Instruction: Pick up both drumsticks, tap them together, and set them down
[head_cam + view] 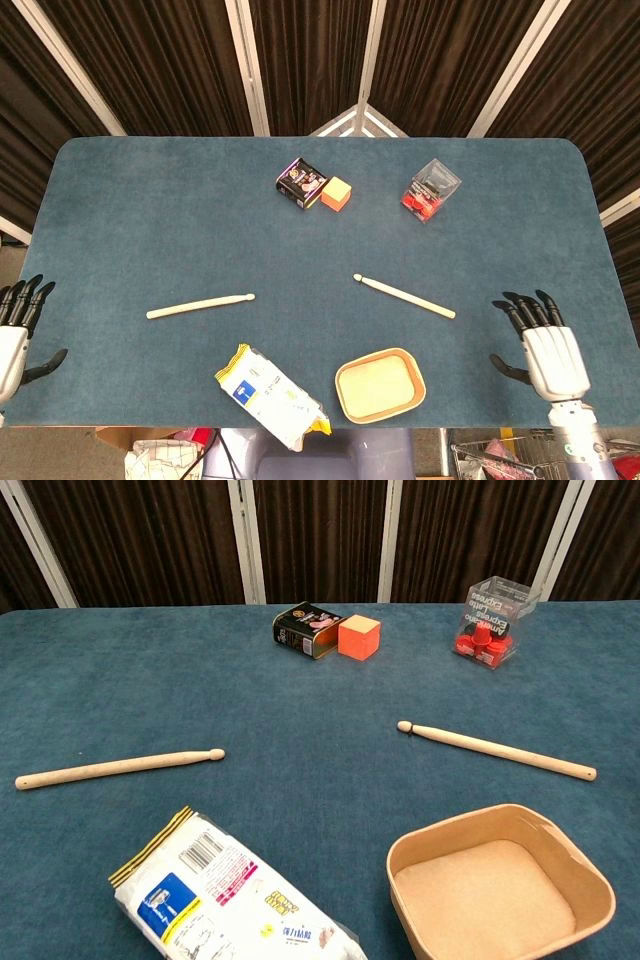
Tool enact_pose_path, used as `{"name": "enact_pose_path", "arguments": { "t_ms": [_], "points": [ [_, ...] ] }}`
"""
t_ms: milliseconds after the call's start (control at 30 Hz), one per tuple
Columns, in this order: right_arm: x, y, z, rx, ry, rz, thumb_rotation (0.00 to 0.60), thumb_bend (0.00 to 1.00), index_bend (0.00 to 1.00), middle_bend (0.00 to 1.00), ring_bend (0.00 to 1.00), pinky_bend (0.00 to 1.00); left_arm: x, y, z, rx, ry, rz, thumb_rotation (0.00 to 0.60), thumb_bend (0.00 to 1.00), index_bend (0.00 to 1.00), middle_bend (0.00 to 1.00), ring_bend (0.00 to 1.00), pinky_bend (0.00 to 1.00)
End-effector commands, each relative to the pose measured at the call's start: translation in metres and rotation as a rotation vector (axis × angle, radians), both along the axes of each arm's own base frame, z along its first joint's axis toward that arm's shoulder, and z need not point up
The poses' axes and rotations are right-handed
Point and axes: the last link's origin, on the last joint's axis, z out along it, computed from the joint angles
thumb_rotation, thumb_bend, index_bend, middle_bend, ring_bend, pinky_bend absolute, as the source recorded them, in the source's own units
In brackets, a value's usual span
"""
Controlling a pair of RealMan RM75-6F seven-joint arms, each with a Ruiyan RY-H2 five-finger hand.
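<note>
Although both hands are in the head view, no step of the task is done yet. The left drumstick [200,305] lies flat on the blue bench [150,220] in the lower left part of the frame, its tip turned toward the middle. The right drumstick [404,296] lies lower right of the middle, with its tip also toward the middle, and the two sticks are well apart. The left hand [14,330] is at the far left edge of the frame, its fingers spread and holding nothing, well apart from its stick. The right hand [543,345] is at the lower right, over the edge of the bench, fingers spread and empty too; it is near the butt end of the right drumstick but does not touch it. The chest view shows no hand at all, only both sticks lying free.

I judge that the whole work is left: each hand must reach its stick and grip it, lift, tap the sticks together, and lay them down. The brown paper tray [379,384] and the snack bag [270,392] lie near the lower edge, close to the way of the hands.
</note>
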Motion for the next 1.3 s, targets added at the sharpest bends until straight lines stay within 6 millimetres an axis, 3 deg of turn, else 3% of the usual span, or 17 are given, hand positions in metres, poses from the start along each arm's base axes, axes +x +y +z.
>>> {"name": "enact_pose_path", "arguments": {
  "t_ms": [33, 300, 467, 700, 933, 1300],
  "points": [
    [0.019, -0.019, -0.005, 0.023, 0.003, 0.011, 0.600, 0.19, 0.28, 0.23, 0.20, 0.12, 0.000, 0.002, -0.001, -0.003, 0.005, 0.003, 0.600, 0.31, 0.06, 0.00, 0.00, 0.00],
    [0.049, -0.066, -0.030, 0.079, 0.015, -0.055, 0.600, 0.19, 0.34, 0.31, 0.24, 0.09, -0.001, 0.004, -0.002, -0.003, 0.009, 0.013, 0.600, 0.31, 0.06, 0.00, 0.00, 0.00],
    [0.058, -0.083, -0.053, 0.109, 0.023, -0.123, 0.600, 0.19, 0.34, 0.31, 0.24, 0.07, -0.003, 0.007, 0.001, 0.010, 0.007, 0.013, 0.600, 0.31, 0.06, 0.00, 0.00, 0.00],
    [0.068, -0.089, -0.089, 0.122, 0.016, -0.185, 0.600, 0.19, 0.34, 0.33, 0.24, 0.05, -0.002, 0.009, 0.005, 0.050, 0.002, -0.037, 0.600, 0.31, 0.06, 0.00, 0.00, 0.00],
    [0.068, -0.087, -0.112, 0.123, 0.044, -0.222, 0.600, 0.19, 0.35, 0.38, 0.25, 0.04, -0.003, 0.010, 0.002, 0.031, 0.001, -0.059, 0.600, 0.31, 0.06, 0.00, 0.00, 0.00],
    [0.065, -0.097, -0.131, 0.107, 0.092, -0.254, 0.600, 0.19, 0.39, 0.41, 0.27, 0.04, -0.003, 0.014, -0.005, 0.009, 0.021, -0.039, 0.600, 0.31, 0.06, 0.00, 0.00, 0.00]
  ]
}}
